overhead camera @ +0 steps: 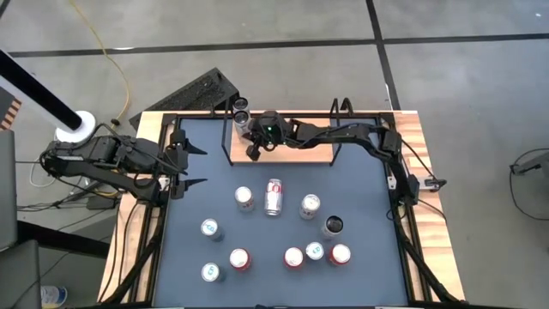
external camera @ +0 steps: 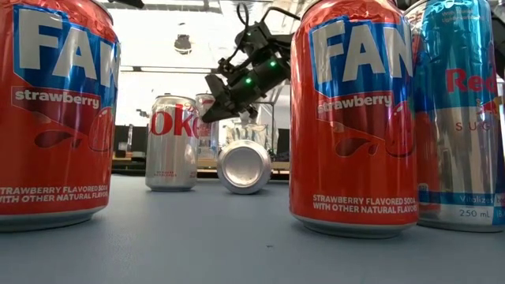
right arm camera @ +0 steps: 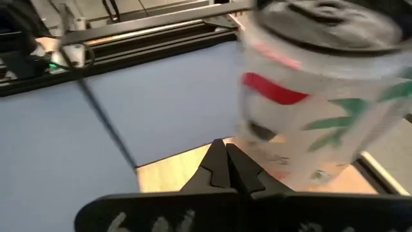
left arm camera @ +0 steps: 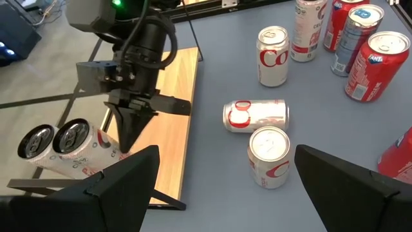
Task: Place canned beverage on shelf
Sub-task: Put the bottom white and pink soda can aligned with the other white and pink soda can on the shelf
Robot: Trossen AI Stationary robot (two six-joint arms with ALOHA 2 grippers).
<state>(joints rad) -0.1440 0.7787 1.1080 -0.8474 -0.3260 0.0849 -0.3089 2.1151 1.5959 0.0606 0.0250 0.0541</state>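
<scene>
A: Cans: where are they?
B: Two cans [overhead camera: 240, 110] stand at the left end of the shelf [overhead camera: 296, 148], at the table's far edge. The rest sit on the blue table top [overhead camera: 360, 180], one tipped can [overhead camera: 274, 196] lying flat.
A: And the right gripper [overhead camera: 255, 152]?
B: Reached across over the shelf, pointing mostly sideways toward those two, fingers clenched, holding nothing.
A: The left gripper [overhead camera: 196, 166]?
B: Parked at the table's left side, fingers spread wide, empty.
</scene>
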